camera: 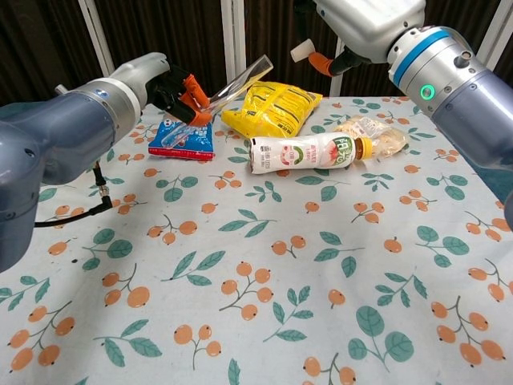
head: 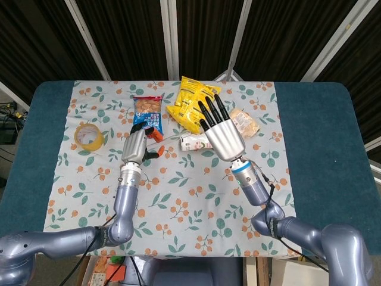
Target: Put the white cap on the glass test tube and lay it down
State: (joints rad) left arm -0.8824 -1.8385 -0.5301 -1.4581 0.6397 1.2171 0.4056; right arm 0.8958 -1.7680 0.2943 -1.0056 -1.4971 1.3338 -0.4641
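A floral tablecloth (head: 196, 196) covers the table (head: 315, 137), carrying snack bags (camera: 272, 106), a bottle (camera: 309, 152) and tape (head: 88, 136).
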